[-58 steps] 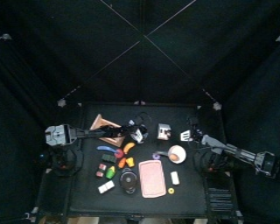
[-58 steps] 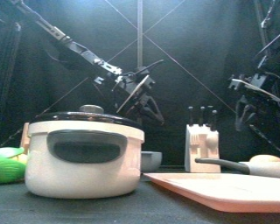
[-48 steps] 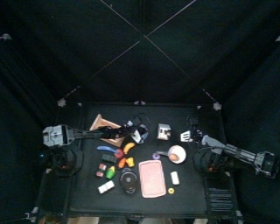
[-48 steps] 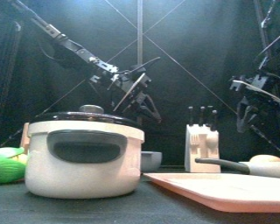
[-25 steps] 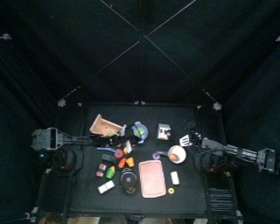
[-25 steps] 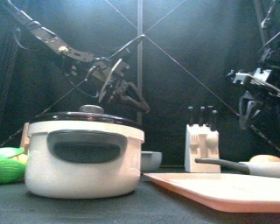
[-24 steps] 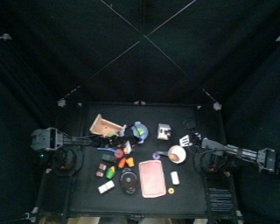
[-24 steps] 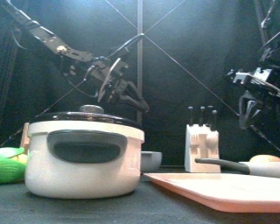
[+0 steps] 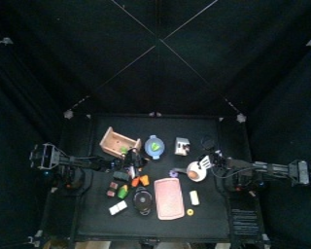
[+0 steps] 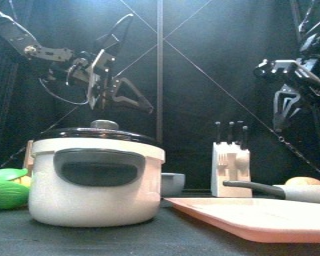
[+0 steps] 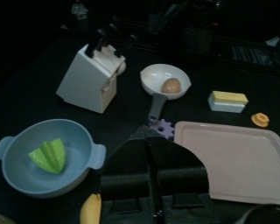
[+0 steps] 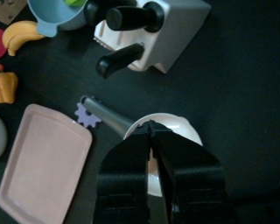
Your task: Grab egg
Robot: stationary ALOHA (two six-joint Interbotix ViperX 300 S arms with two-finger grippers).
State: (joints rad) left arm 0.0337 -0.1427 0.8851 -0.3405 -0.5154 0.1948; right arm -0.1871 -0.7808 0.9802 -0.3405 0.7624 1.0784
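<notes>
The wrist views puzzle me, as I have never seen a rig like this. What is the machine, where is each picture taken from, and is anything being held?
It is a robot with two black arms at a small black table inside black curtains.

- **Views:** One picture looks straight down from high above. One looks level across the table from its front edge, so the white pot looms large. The other two come from cameras on the wrists, each looking past its own gripper.
- **On the table:** There is an egg in a small white pan, a knife block, a blue bowl and a pink cutting board.
- **Held:** Nothing. The left gripper hangs in the air. The right gripper hangs over the pan, jaws slightly apart.
</notes>
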